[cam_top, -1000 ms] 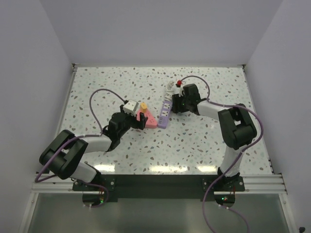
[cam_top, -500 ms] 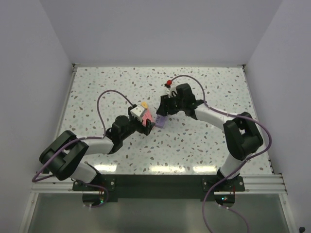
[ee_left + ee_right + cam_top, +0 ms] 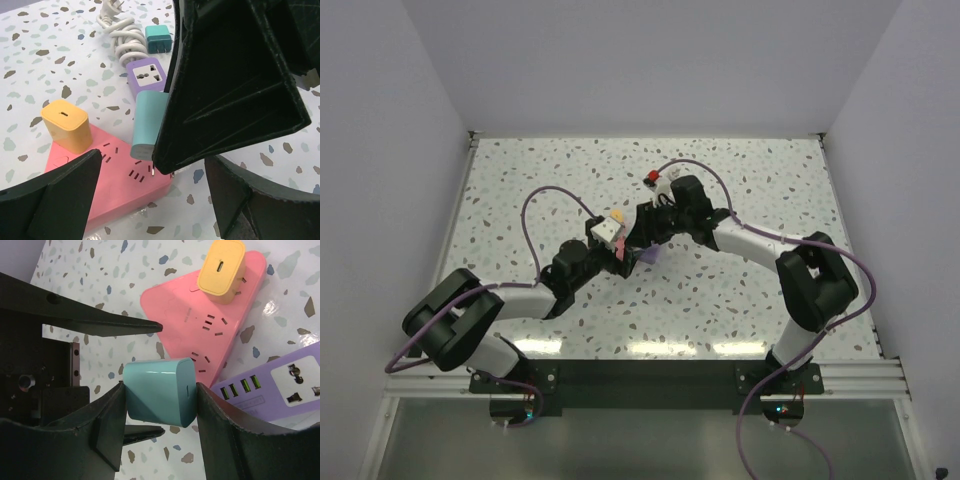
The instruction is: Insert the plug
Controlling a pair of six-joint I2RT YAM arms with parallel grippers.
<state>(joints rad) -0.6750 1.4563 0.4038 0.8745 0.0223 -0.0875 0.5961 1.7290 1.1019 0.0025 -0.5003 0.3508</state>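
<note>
Now right end effector, gripping teal plug, shifted over pink strip; left end effector spread wide; handover to left next.

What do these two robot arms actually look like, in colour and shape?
Both the left arm and the right arm are built from chunky black joints linked by smooth white tubes. A thin purple cable loops loosely outside each one. Each arm ends in two matte black fingers, broad and wedge-shaped, tapering towards the tip.
</note>
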